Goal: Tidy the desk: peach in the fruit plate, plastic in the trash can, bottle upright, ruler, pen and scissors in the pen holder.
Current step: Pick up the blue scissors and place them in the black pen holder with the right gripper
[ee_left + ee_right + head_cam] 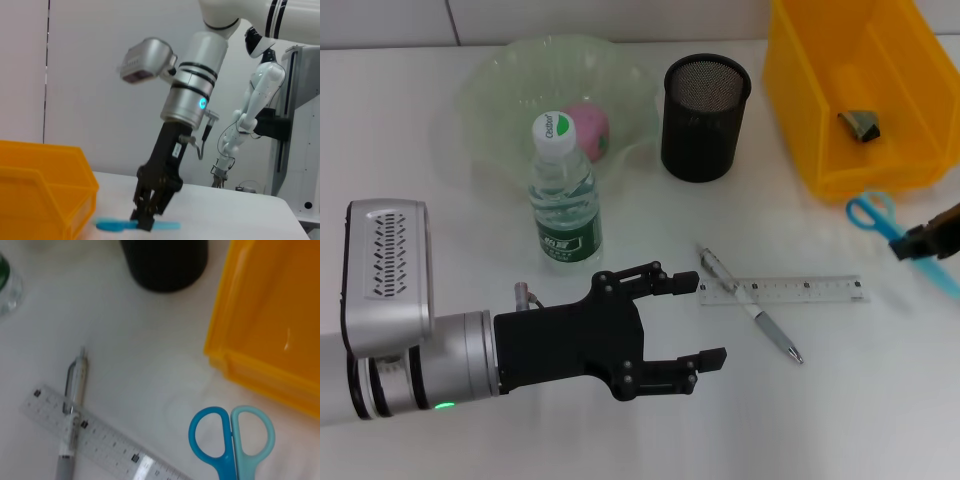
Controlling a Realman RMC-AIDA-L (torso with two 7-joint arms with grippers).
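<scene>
The blue scissors [873,213] are just above the table near the yellow trash can [820,150], and my right gripper [920,241] is shut across their middle. The left wrist view shows that gripper [145,220] pinching the scissors [112,226] just above the table. A clear ruler [800,290] lies flat with the pen [750,315] slanted over its left end. My left gripper [708,320] hovers open just left of them, holding nothing. The bottle [563,195] stands upright. The pink peach [590,130] sits in the green fruit plate [500,85]. A dark plastic piece [860,126] lies in the trash can. The black mesh pen holder [705,115] stands behind.
The right wrist view shows the scissors' handles [232,440], the ruler [105,445], the pen [74,405], the pen holder's base [165,262] and the trash can's corner [270,315]. Bare white table lies between pen holder and ruler.
</scene>
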